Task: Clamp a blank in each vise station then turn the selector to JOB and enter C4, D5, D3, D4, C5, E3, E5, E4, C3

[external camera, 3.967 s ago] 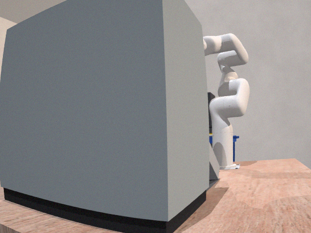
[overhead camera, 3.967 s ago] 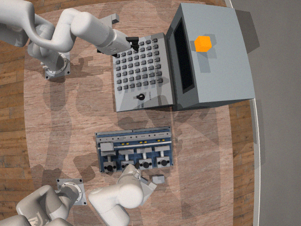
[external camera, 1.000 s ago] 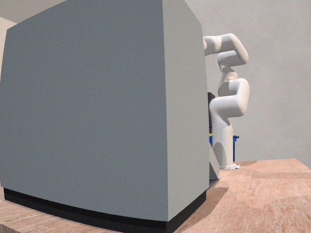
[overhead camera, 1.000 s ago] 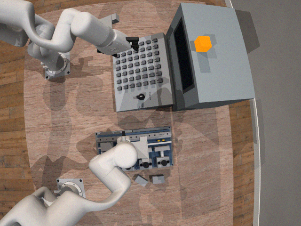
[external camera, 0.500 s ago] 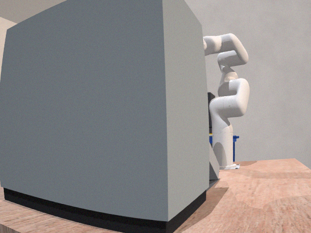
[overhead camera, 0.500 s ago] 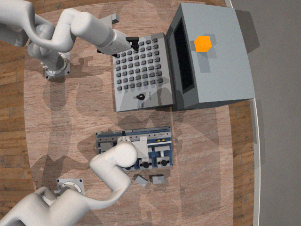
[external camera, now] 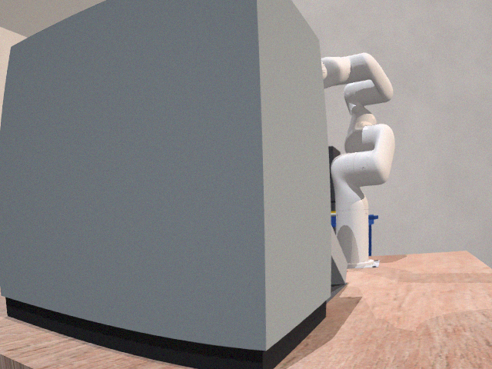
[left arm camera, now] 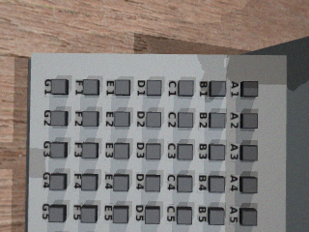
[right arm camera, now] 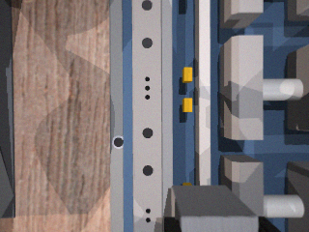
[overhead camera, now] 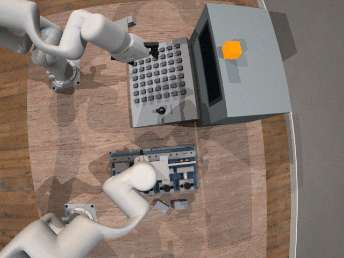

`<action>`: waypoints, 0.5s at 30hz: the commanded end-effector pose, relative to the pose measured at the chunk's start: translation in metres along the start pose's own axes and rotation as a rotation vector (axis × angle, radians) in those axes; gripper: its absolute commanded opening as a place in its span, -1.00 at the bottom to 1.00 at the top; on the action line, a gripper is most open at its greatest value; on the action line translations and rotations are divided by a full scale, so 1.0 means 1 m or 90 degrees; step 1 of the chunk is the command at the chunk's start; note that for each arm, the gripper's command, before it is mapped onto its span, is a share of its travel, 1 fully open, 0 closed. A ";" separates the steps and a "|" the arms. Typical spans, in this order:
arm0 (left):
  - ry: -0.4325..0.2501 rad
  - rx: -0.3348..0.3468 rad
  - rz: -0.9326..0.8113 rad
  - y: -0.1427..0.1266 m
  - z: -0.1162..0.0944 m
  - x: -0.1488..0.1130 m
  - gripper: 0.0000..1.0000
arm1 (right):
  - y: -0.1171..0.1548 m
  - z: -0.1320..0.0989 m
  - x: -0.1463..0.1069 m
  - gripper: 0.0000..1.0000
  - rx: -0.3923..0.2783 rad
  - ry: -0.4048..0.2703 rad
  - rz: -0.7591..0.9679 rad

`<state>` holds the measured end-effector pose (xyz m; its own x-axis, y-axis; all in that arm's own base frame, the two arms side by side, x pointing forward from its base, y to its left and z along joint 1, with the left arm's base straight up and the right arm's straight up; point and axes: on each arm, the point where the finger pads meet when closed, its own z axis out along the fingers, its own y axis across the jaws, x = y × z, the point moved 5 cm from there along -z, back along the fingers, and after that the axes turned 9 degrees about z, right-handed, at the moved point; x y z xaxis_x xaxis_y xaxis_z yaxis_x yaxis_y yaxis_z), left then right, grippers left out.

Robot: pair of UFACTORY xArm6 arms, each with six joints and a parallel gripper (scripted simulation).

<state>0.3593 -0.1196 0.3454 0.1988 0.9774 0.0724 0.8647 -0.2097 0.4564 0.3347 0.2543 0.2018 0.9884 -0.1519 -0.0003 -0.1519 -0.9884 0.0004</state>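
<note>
Blank, grey (right arm camera: 212, 205), one: pinched in the right gripper (overhead camera: 141, 153) (right arm camera: 214, 224), above the vise fixture (overhead camera: 151, 150) (right arm camera: 117, 72). Blanks, loose, two (overhead camera: 160, 206) (overhead camera: 180, 204): on the table just right of the fixture. Left gripper (overhead camera: 154, 50), fingers spread, over the key panel (overhead camera: 177, 112) (left arm camera: 43, 68) at left; cabinet (overhead camera: 258, 83) (external camera: 138, 158) beyond, at far left, amber lamp (overhead camera: 231, 50) on top.

The right arm (overhead camera: 143, 176) has advanced from the loose blanks to above the vise fixture (overhead camera: 151, 156) (right arm camera: 147, 111). An angled blank (overhead camera: 160, 206), previously obscured, is now visible.
</note>
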 end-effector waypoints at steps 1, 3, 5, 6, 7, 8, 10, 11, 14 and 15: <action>0.000 -0.003 0.000 0.002 -0.002 0.000 1.00 | -0.001 -0.001 0.001 -1.00 0.002 0.002 0.000; 0.000 -0.003 0.000 0.002 -0.002 0.000 1.00 | -0.001 -0.001 0.001 -1.00 0.002 0.002 0.000; 0.000 -0.003 0.000 0.002 -0.002 0.000 1.00 | -0.001 0.000 0.001 -1.00 0.002 0.002 0.000; 0.000 -0.003 0.000 0.002 -0.002 0.000 1.00 | -0.001 0.000 0.001 -1.00 0.002 0.002 0.000; 0.000 -0.003 0.000 0.002 -0.002 0.000 1.00 | -0.001 0.001 0.001 -1.00 0.002 0.002 0.000; 0.000 -0.003 0.000 0.002 -0.002 0.000 1.00 | -0.001 0.001 0.001 -1.00 0.002 0.002 0.000; 0.000 -0.003 0.000 0.002 -0.002 0.000 1.00 | -0.001 0.001 0.001 -1.00 0.002 0.002 0.000; 0.000 -0.003 0.000 0.002 -0.002 0.000 1.00 | -0.001 0.001 0.001 -1.00 0.002 0.002 0.000; 0.000 -0.003 0.000 0.002 -0.002 0.000 1.00 | -0.001 0.002 0.001 -1.00 0.002 0.002 0.000; 0.000 -0.003 0.000 0.002 -0.002 0.000 1.00 | -0.001 0.002 0.001 -1.00 0.002 0.002 0.000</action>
<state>0.3593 -0.1196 0.3454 0.1988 0.9774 0.0724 0.8647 -0.2097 0.4564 0.3347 0.2544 0.1980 0.9884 -0.1519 -0.0002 -0.1519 -0.9884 0.0002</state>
